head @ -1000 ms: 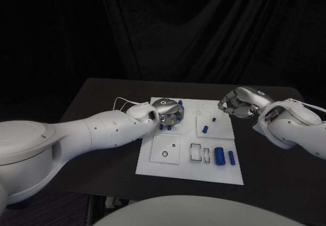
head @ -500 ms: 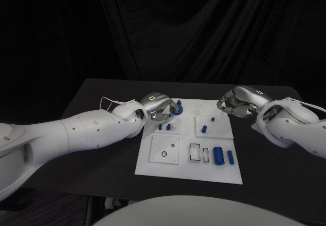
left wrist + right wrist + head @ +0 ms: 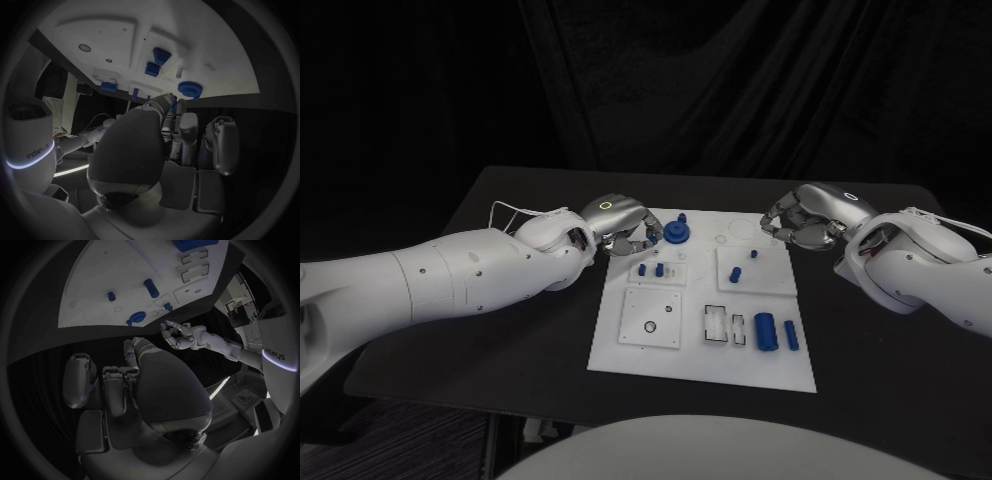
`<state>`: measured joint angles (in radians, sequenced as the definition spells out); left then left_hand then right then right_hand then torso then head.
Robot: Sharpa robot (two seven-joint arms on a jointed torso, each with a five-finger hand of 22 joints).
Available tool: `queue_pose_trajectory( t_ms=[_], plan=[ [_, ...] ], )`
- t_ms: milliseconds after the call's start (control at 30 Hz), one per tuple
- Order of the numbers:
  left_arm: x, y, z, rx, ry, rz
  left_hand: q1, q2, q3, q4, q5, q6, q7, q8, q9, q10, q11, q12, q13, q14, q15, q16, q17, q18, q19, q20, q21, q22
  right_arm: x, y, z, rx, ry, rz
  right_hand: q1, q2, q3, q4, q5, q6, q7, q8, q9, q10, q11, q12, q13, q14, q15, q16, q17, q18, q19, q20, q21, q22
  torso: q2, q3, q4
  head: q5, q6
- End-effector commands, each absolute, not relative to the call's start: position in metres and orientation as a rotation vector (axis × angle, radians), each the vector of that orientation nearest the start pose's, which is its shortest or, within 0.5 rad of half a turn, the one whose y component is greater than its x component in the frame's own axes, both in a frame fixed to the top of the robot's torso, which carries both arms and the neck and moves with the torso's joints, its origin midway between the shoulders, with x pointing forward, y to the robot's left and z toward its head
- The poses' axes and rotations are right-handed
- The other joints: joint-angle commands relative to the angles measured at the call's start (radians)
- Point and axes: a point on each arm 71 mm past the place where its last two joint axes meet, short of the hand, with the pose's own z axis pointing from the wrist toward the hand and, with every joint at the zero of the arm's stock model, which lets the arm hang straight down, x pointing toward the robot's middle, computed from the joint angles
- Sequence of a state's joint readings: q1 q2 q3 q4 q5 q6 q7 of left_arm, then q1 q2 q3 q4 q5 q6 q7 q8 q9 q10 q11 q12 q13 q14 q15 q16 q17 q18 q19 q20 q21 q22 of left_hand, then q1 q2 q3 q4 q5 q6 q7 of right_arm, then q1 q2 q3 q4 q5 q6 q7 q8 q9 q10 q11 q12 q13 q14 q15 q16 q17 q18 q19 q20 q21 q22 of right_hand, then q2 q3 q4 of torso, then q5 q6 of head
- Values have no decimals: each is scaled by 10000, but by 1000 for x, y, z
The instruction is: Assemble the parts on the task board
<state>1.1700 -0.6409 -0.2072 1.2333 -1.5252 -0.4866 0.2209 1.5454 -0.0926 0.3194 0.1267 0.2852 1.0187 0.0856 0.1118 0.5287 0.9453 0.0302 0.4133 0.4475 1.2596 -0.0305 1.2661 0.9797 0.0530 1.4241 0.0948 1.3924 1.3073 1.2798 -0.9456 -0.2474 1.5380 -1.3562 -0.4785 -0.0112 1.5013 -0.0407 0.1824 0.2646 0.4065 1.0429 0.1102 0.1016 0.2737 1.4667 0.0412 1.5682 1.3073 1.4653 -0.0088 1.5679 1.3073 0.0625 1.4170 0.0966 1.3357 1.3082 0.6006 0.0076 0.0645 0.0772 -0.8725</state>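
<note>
White task board (image 3: 704, 355) bears blue parts (image 3: 766, 331); left hand (image 3: 623, 224) and right hand (image 3: 803, 222) curled, left holding a small blue part, right empty.

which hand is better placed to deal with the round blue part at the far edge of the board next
Probably left. The left hand sits right beside the round blue part at the task board's far left corner, holding a small blue part. The right hand hovers off the board's far right corner, farther away.
</note>
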Motion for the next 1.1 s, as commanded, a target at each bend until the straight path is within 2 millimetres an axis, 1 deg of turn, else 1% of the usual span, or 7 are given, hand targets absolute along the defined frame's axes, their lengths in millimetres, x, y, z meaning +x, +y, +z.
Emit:
queue_pose_trajectory(
  t_ms=[33,200,400,533,733,900,1100],
  plan=[
    [494,167,-262,4787,16207,-7591,-79,-19,25,9,-58,36,-4,-53,7,65,47,-94,-40,-105,-23,-99,-79,-34,-65,-29,-48,1978,466,-251,-210,-989,16606,6098,48,-53,39,0,69,66,2,57,9,1041,-12,26,2635,1055,-66,29,2635,5,-75,-9,-35,1799,-3,8,8,-18,-2],
    [496,169,-271,4719,16605,-7361,-87,-32,33,12,-107,-4,33,-97,-14,85,92,-203,-114,-189,8,-209,-231,-13,-126,-51,-128,1953,466,-252,-210,-984,16633,6086,49,-52,43,-1,68,62,4,55,9,1041,-10,26,2635,1055,-65,29,2635,1,-68,-8,-24,1803,9,-2,2,-37,-2],
    [498,169,-276,4530,16545,-7162,-137,-73,18,32,-61,-27,63,-131,-31,122,134,-275,-165,-217,35,-255,-274,-6,-157,-58,-171,1940,466,-251,-210,-984,16606,6107,49,-52,43,-1,68,62,4,55,9,1041,-10,26,2635,1055,-65,29,2635,1,-68,-8,-24,1803,21,-15,-9,-30,-2],
    [498,167,-277,4421,16319,-7130,-112,-71,38,7,-1,-14,72,-135,-35,169,135,-289,-180,-191,38,-244,-247,-8,-149,-61,-166,1943,465,-251,-210,-987,16601,6118,49,-52,43,-1,68,62,4,55,9,1041,-10,26,2635,1055,-65,29,2635,1,-68,-8,-24,1803,22,-6,-16,-34,-2],
    [498,162,-279,4410,16163,-7184,-102,-72,45,-3,16,-11,75,-138,-37,186,136,-293,-184,-183,39,-240,-240,-9,-145,-62,-163,1945,465,-252,-211,-988,16627,6112,49,-52,43,-1,68,62,4,55,9,1041,-10,26,2635,1055,-65,29,2635,1,-68,-8,-24,1803,17,-6,-12,2,-2],
    [498,158,-280,4422,16084,-7253,-88,-69,55,-20,38,-1,79,-140,-40,228,134,-292,-187,-176,39,-243,-241,-12,-138,-62,-157,1948,465,-251,-211,-994,16644,6126,49,-52,43,-1,68,62,4,55,9,1041,-10,26,2635,1055,-65,29,2635,1,-68,-8,-24,1803,15,-2,-13,-38,-2],
    [498,157,-281,4418,16045,-7275,-88,-67,57,-21,43,-2,82,-144,-42,246,136,-289,-187,-182,41,-252,-255,-8,-150,-62,-173,1943,465,-252,-212,-988,16666,6112,49,-52,43,-1,68,62,4,55,9,1041,-10,26,2635,1055,-65,29,2635,1,-68,-8,-24,1803,7,1,-8,-33,-2]
  ],
)
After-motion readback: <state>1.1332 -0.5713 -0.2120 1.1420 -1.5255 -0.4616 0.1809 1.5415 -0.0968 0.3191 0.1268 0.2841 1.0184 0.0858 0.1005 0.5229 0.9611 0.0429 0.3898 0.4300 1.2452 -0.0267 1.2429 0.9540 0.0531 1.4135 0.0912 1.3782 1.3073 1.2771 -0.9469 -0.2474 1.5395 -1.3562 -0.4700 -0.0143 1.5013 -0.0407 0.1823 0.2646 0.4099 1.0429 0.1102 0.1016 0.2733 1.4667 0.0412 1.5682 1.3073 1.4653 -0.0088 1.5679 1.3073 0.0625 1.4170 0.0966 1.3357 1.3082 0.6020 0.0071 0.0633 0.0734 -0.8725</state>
